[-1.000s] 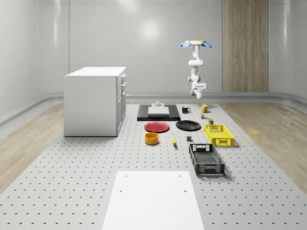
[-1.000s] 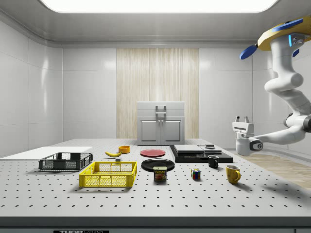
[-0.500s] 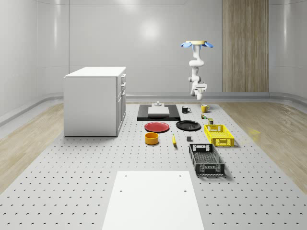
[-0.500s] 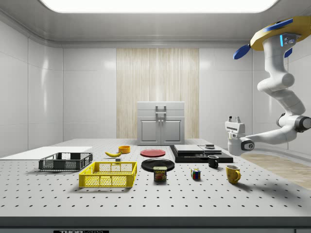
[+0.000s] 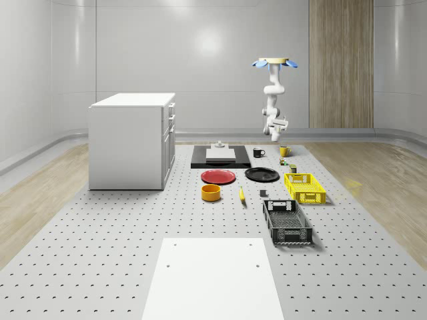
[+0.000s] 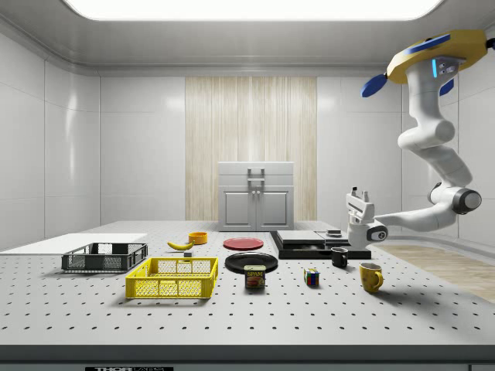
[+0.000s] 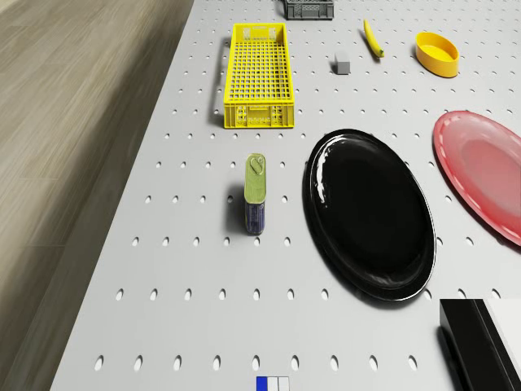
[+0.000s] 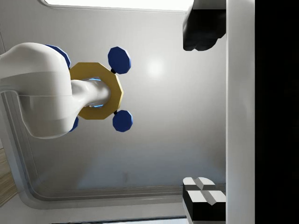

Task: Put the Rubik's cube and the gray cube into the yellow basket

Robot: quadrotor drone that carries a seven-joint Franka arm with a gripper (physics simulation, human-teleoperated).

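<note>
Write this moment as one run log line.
drone: hovering beyond yellow mug | gripper: raised, empty | Rubik's cube: on table | yellow basket: empty

The whole-scene view looks from high and far down the length of the table (image 5: 100, 260) toward the back wall, while the side view sits low at the table's edge and looks across it toward the cabinet (image 6: 256, 196); both take in the yellow basket (image 5: 304, 187) and the hovering drone (image 6: 433, 62). The drone view looks forward and down at close range on the same basket and the black plate (image 7: 370, 213). The wrist view points upward at the drone's underside and the ceiling.
</note>
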